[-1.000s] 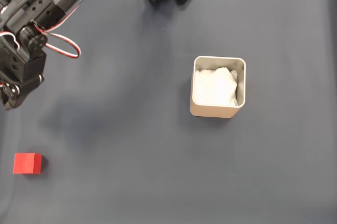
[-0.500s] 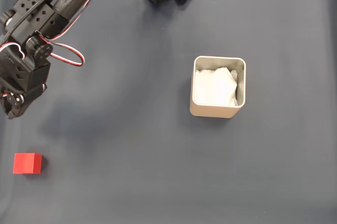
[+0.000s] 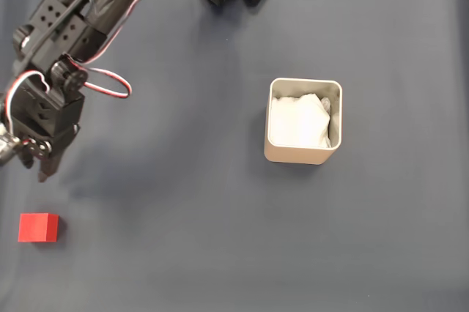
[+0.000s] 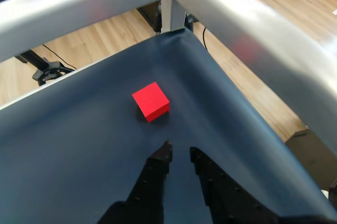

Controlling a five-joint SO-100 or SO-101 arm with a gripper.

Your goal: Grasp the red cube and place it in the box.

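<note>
The arm has swung lower and rightward over the dark mat [image 3: 183, 217] since a second ago — its gripper [image 4: 179, 153], fingers narrowly parted and empty, now hangs closer above the red cube [image 3: 38, 227]. The box [image 3: 303, 154] sits right of the mat's centre, well apart. The cube rests flat near the mat's lower-left corner in the fixed view — equal-sided, edges square to the mat's.

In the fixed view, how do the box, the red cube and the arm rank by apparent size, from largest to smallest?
1. Arm, though it stands nearer the camera, so it may look bigger than it is.
2. Box.
3. Red cube.
</note>
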